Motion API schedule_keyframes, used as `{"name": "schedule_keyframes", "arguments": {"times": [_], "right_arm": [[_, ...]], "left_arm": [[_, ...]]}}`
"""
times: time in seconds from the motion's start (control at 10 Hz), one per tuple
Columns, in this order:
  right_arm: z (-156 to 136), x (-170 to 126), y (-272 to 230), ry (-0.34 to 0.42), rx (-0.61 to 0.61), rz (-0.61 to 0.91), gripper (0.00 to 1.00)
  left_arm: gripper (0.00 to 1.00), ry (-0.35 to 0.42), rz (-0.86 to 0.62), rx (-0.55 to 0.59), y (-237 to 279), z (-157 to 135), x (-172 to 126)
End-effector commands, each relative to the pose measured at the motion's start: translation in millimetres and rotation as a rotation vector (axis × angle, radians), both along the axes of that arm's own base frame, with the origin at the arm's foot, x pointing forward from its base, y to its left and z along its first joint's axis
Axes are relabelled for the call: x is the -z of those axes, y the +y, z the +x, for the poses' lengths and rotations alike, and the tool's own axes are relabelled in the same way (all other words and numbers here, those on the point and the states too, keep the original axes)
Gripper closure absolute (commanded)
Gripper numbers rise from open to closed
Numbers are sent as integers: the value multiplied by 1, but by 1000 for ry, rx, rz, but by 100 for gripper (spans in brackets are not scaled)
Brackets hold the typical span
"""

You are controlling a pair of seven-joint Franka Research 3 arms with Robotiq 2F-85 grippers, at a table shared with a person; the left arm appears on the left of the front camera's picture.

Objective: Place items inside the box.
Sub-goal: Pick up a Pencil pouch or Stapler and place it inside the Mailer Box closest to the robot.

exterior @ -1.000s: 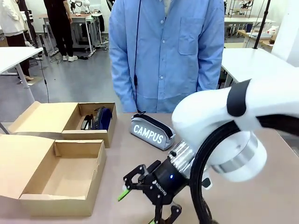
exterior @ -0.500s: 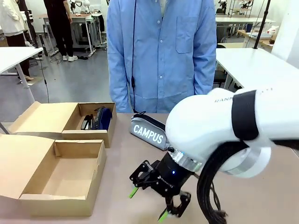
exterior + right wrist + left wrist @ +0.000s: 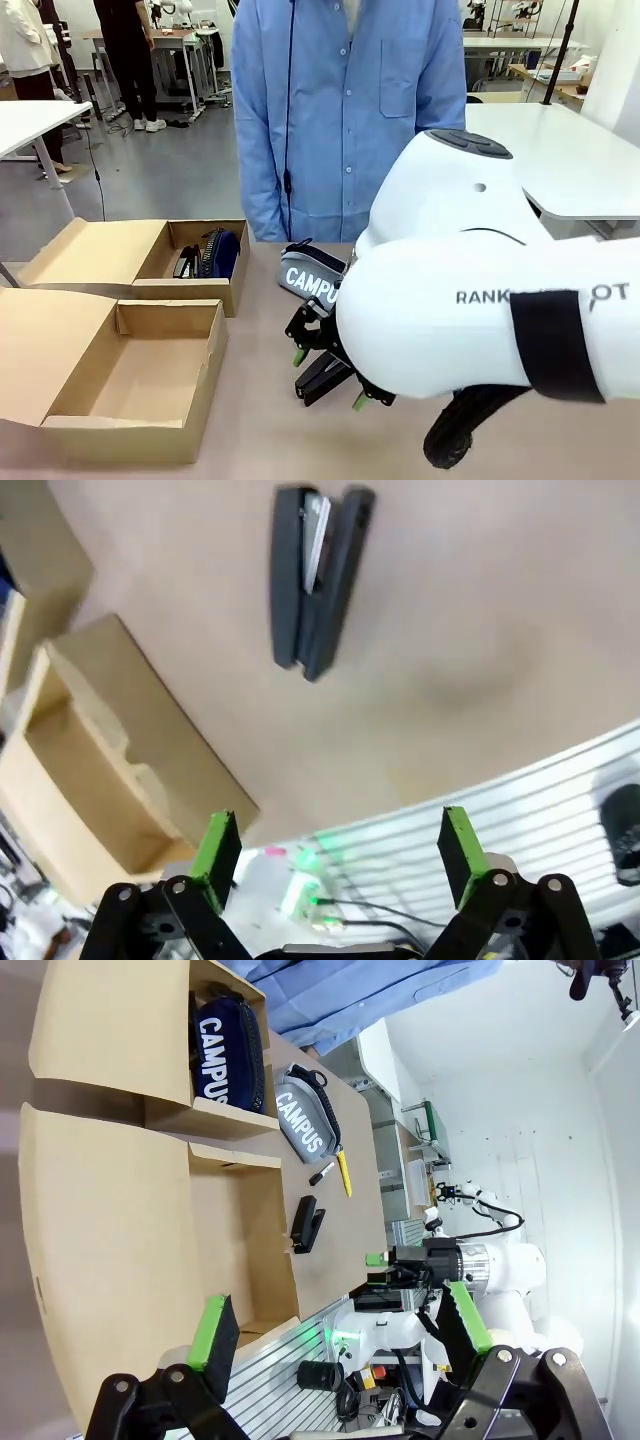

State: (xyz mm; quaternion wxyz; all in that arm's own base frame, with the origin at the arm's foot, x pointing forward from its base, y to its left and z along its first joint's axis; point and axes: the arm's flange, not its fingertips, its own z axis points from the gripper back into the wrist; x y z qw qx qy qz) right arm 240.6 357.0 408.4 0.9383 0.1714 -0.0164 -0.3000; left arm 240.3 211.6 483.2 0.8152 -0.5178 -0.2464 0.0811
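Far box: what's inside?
A navy pencil case and a small black thing beside it. The far box's front wall hides its floor, so anything flatter cannot be seen.

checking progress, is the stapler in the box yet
Out. The stapler lies flat on the table beside the box, outside its wall.

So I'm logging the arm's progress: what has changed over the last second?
The right gripper, open and empty throughout, moved across the table toward the grey zip pencil case lettered "CAMPUS", as its white arm swung round. The pencil case and the shallow brown cardboard box stayed put.
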Motion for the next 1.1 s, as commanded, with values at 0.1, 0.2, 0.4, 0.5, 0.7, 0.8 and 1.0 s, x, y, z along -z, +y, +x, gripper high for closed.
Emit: {"name": "schedule_keyframes", "arguments": {"times": [0.1,0.2,0.4,0.5,0.7,0.8,1.0], "right_arm": [[0,0,0,0,0,0,0],[4,8,1,60,55,-46,0],[11,16,9,75,89,-107,0],[16,19,12,78,101,-127,0],[32,34,23,71,135,-169,0],[39,39,25,32,149,-176,0],[52,44,29,55,145,-164,0]], "left_arm": [[0,-30,-13,5,0,-1,-1],[0,-30,-13,5,0,-1,-1],[0,-30,-13,5,0,-1,-1],[0,-30,-13,5,0,-1,-1],[0,-30,-13,5,0,-1,-1],[0,-30,-13,5,0,-1,-1],[0,-30,-13,5,0,-1,-1]]}}
